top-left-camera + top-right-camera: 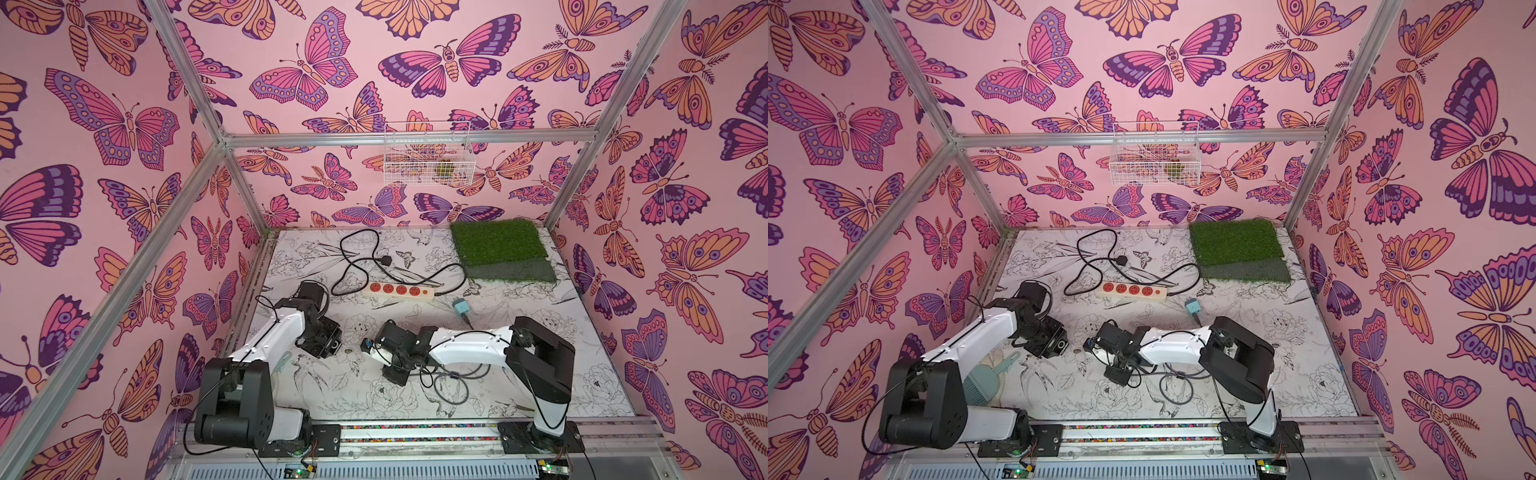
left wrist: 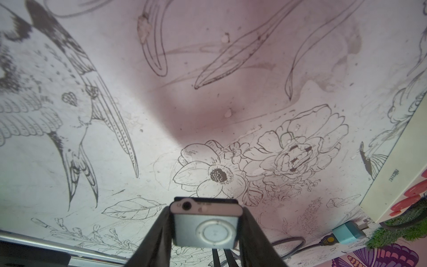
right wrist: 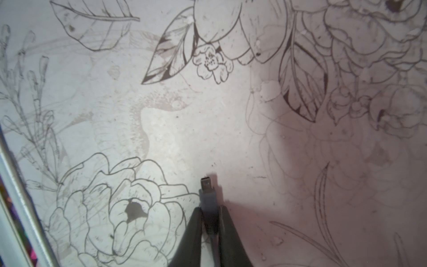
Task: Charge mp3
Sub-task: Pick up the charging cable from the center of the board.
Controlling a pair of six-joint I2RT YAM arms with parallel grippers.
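1. Left wrist view: the left pincer clamps the mp3 by its side edges, held above the desk. Its ring face is towards the camera and a socketed edge points outward.
2. Right wrist view: the right pincer grips the cable plug, whose long axis runs straight out past the tips.
3. Both top views: the left arm and right arm face each other and nearly meet mid-desk, which neither wrist view shows. The mp3 and plug are too small to make out here.

Left arm and right arm, matching white-and-black
Left claw has dark tapered fingers; behind the claw, boxy black wrist, then white screw-dotted shell with thin black cables.
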